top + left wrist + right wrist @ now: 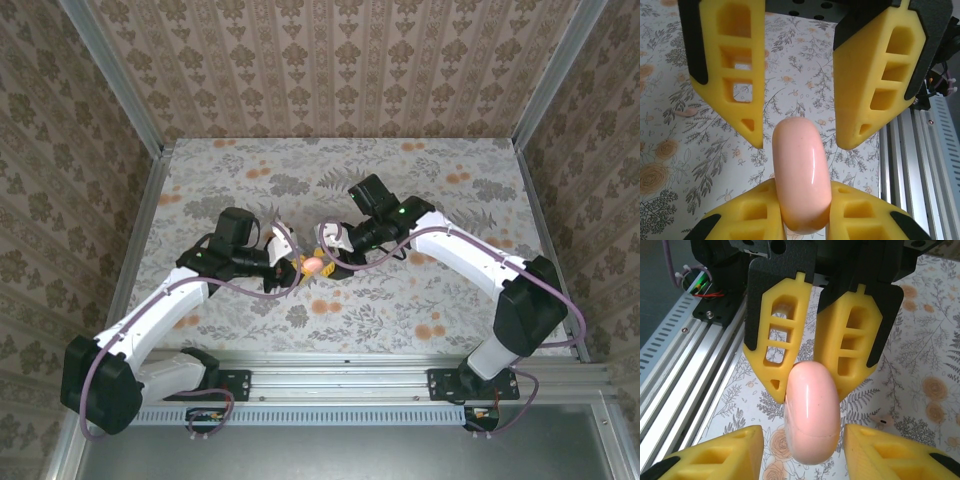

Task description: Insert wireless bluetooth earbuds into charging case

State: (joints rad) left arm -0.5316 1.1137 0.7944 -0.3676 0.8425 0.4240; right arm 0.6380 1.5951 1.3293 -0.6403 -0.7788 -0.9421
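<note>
From above, the charging case is over the middle of the counter, far from every edge. Left wrist: left jaws squeeze the case tight. Right wrist: right jaws stand open on both sides of the case.

Between left gripper and right gripper, charging case over the table.

White arms, black joints, yellow claw fingers, purple cables
</note>
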